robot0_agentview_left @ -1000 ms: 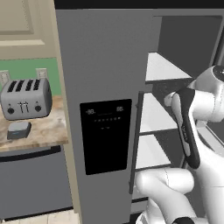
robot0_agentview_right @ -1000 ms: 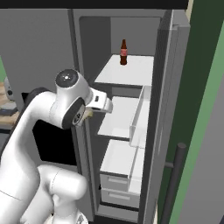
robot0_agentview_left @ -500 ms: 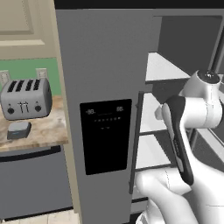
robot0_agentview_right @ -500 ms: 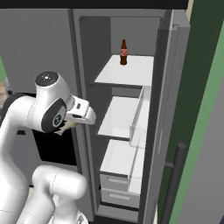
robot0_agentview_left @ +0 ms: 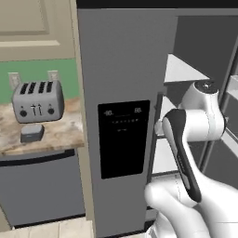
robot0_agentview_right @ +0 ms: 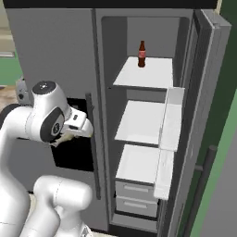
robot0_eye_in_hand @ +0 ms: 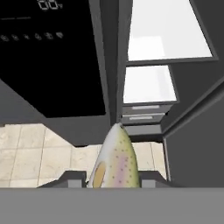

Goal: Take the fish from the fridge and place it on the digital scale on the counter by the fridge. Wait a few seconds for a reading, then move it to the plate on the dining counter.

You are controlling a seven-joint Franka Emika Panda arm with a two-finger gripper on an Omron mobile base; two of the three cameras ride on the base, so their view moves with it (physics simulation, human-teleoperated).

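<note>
Fingers (robot0_eye_in_hand: 114,180) at the bottom centre of the hand view are closed on the fish (robot0_eye_in_hand: 116,159), its pale speckled body pointing up the frame toward the fridge (robot0_agentview_left: 122,69). Behind it lie a beige tiled floor (robot0_eye_in_hand: 39,153), the black dispenser panel (robot0_eye_in_hand: 48,61) at upper left and white shelves (robot0_eye_in_hand: 164,30) at upper right. In the left base view the digital scale (robot0_agentview_left: 32,133) sits at left on the marbled table (robot0_agentview_left: 56,132), just in front of the silver toaster (robot0_agentview_left: 38,100); how near them the edge runs is hard to judge. A bottle (robot0_agentview_right: 142,54) stands on the top shelf.
</note>
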